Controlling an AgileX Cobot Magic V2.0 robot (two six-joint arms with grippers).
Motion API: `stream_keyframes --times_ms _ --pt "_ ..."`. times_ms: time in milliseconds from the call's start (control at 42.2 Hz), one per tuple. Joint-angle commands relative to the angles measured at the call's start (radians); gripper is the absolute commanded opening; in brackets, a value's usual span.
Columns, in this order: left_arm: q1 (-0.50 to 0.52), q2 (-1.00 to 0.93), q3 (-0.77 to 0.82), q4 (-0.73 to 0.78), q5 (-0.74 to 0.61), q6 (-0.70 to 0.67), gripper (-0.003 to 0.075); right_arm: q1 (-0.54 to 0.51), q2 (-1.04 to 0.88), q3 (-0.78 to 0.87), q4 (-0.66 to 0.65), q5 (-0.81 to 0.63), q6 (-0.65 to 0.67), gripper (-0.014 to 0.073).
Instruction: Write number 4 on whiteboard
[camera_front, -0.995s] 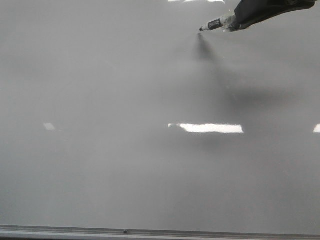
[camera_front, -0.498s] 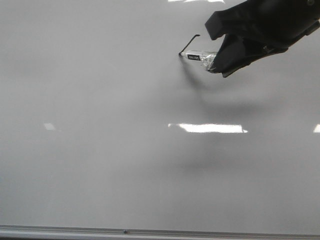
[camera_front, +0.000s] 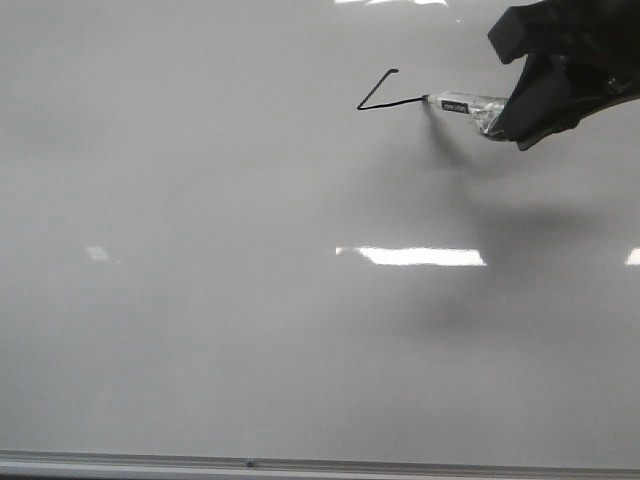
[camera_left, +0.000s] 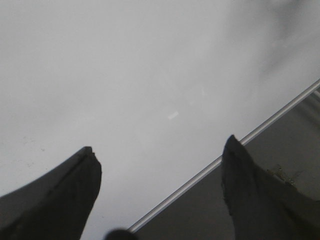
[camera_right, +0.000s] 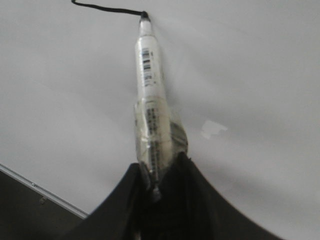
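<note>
Black crossbar newly added to the 4 (camera_front: 385, 92); right fingers (camera_right: 155, 170) grasp marker (camera_front: 462, 104); vertical stroke remains.

Hard to tell what sort of place. Maybe an office or a lab. Only a big shiny whiteboard (camera_front: 200, 330) filling the front view, with a thin metal frame (camera_front: 320, 463) along its near edge. Bright strips of ceiling light (camera_front: 420, 256) shining back off the board, like long lamps indoors.

Dark grey surface (camera_left: 280, 150) beyond the frame edge, bright overhead light reflections (camera_front: 420, 256), soft shadows
</note>
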Motion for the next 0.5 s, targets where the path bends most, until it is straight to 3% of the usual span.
stream_keyframes --times_ms 0,474 --pt "0.000 -0.012 -0.028 -0.019 -0.073 -0.010 0.0493 0.017 -0.062 -0.031 -0.009 -0.057 0.001 -0.0069" --pt "0.000 -0.012 -0.028 -0.019 -0.097 -0.010 0.0493 0.048 -0.029 -0.031 -0.009 -0.180 0.001 -0.0069"
